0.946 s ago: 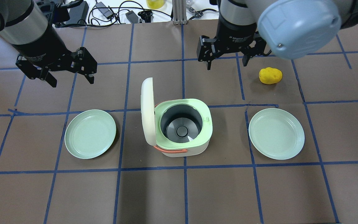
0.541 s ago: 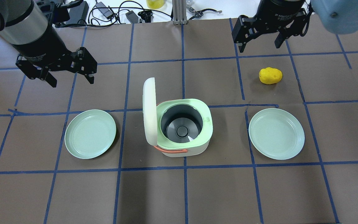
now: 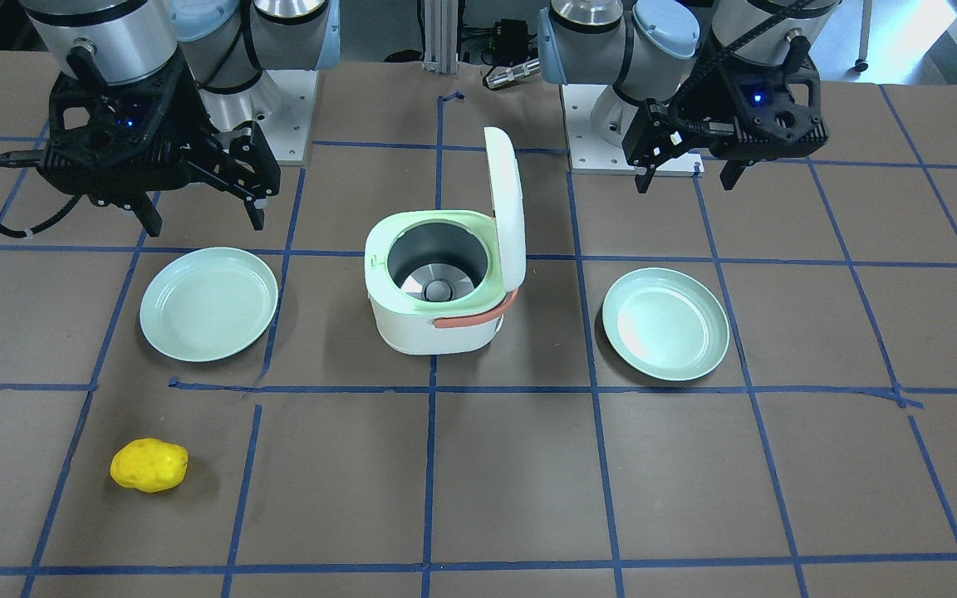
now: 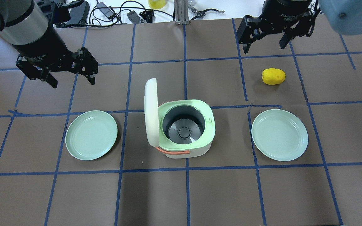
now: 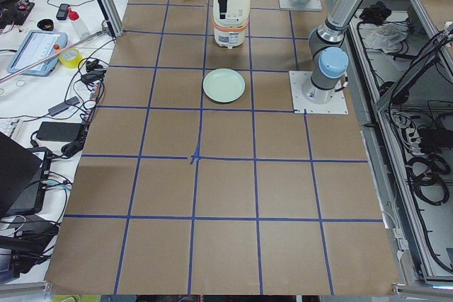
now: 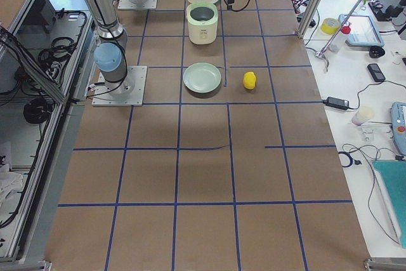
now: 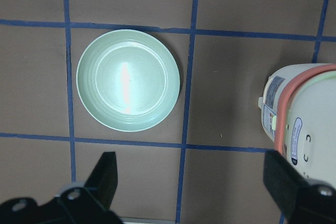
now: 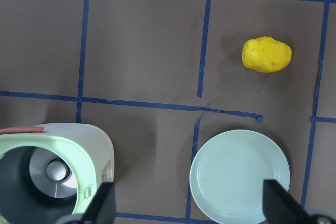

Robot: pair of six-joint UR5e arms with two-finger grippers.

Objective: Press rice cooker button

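Brown table (image 4: 200,194), open rice cooker (image 4: 210,130) between two plates (image 4: 91,135) (image 4: 279,135), potato (image 4: 273,76) beyond; left fingers (image 4: 52,81) and right fingers (image 4: 246,47) wide

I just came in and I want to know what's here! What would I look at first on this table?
First, the white and green rice cooker in the middle of the table, its lid standing open. A pale green left plate and right plate lie either side of it, and a bright yellow lump sits alone near the right plate. The left gripper and right gripper hang open above the table.
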